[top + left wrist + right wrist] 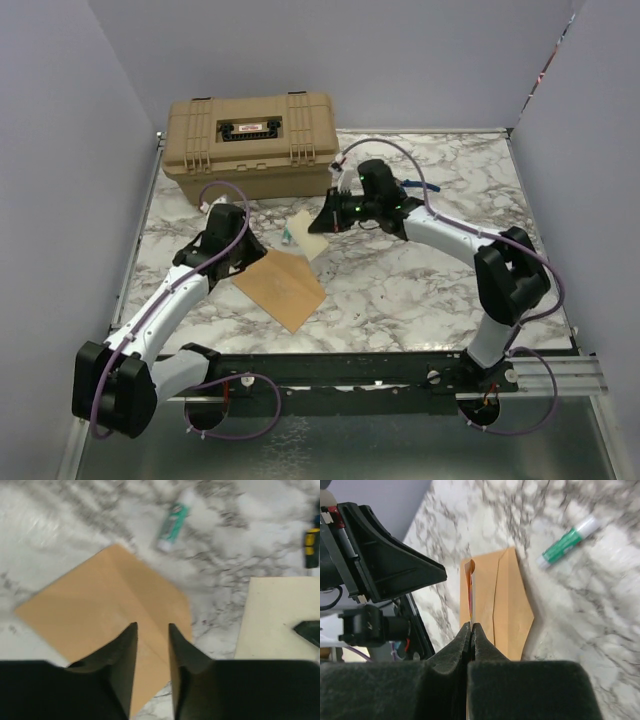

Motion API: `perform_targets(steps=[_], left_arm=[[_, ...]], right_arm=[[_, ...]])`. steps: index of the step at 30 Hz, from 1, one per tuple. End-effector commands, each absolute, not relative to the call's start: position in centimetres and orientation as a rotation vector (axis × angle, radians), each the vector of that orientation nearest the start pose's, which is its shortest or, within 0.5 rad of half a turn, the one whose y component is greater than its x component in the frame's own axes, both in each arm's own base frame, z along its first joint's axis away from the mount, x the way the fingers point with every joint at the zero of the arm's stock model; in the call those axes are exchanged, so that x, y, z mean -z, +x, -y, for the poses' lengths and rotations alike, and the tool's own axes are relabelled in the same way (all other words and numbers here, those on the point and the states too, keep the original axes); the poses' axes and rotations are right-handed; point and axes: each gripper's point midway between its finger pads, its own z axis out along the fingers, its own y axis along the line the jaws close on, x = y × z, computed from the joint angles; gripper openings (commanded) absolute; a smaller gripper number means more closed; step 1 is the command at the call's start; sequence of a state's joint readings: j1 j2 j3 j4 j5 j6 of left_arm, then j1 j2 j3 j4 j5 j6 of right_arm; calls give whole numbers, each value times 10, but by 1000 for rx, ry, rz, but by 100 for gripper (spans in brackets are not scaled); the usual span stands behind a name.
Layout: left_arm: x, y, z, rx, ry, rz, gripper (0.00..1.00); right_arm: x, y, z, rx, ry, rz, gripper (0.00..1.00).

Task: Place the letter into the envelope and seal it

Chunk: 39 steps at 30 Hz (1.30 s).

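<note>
Left gripper [152, 629], lower centre of its wrist view: jaws stood narrowly parted with nothing between them, over the orange-brown kraft paper envelope [100, 600], which lay flat on the marble-patterned table [420, 290]. The fingers hid its near corner. Right gripper [471, 628] was pinched on the pale peach-tan paper letter [272, 615], seen edge-on from its own wrist and cut off at frame right in the left wrist view. Beyond lay a green-and-white tube [172, 522], label blurred. Farthest was the tan hard case [250, 140].
</note>
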State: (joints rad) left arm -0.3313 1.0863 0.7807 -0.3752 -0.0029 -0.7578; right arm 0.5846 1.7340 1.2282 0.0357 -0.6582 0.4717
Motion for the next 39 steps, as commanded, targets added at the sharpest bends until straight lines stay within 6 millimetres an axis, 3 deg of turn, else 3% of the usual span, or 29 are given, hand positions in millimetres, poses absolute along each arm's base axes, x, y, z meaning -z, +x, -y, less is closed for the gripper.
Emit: perform_targets(steps=[1,5,7,12,20,25,31,39], left_arm=[[-83,234,91,280,-785,-2502,23],[-48,211,93,245,-822,-2640,14],[-38,209,94,239,-819,-2657,12],[-34,225,107,366,-837,-2583,12],[-6,210,100,300,-854,-2641,7],[11,191,101,268,-869,-2745,0],[13,187,98,255,-867,-2745,0],[9,191,106,332,-884,-2718,0]], right_arm=[[-131,304,-377,-1216,-633,-2263,0],[-98,299,-386,-1154,-641,-2342,0],[-85,297,-389,-1133,-645,-2372,0],[-61,292,-393,-1094,-668,-2412,0],[-38,297,-395,-1023,-696,-2431,0],[-30,283,-400,-1025,-712,-2454,0],[-25,265,-402,-1035,-660,-2496,0],[-29,262,-416,-1165,-573,-2475,0]])
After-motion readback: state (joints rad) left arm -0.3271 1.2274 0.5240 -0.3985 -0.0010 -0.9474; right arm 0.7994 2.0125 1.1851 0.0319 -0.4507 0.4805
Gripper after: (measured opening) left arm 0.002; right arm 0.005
